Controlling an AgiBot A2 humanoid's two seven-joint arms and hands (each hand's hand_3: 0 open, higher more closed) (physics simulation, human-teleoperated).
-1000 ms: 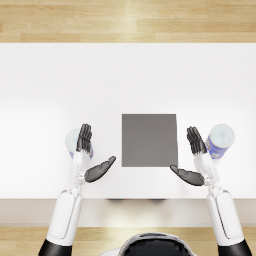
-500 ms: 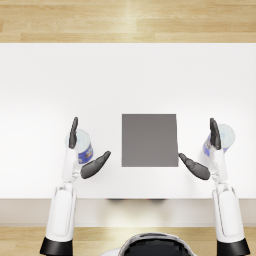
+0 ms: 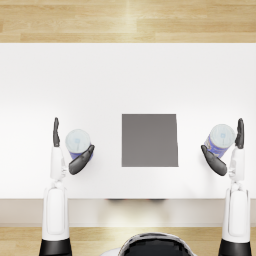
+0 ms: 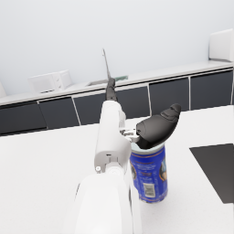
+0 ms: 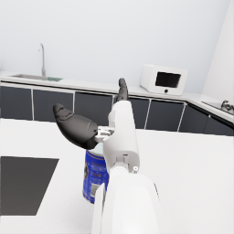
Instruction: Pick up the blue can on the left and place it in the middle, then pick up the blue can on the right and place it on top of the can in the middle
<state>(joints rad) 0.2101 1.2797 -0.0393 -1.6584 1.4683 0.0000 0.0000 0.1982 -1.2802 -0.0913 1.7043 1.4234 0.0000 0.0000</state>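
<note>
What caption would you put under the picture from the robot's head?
Two open dark hands, left and right, flank two upright blue cans either side of a dark grey square mat.

**Both my hands open, one beside each can**

My left hand (image 3: 67, 150) is spread, fingers (image 3: 56, 131) straight on the outer side of the left blue can (image 3: 78, 142) and thumb angled round its near inner side. My right hand (image 3: 227, 148) mirrors this at the right blue can (image 3: 220, 138): fingers straight along its outer side, thumb crooked toward its inner side. Neither hand clasps its can. Both forearms reach straight forward.
</note>
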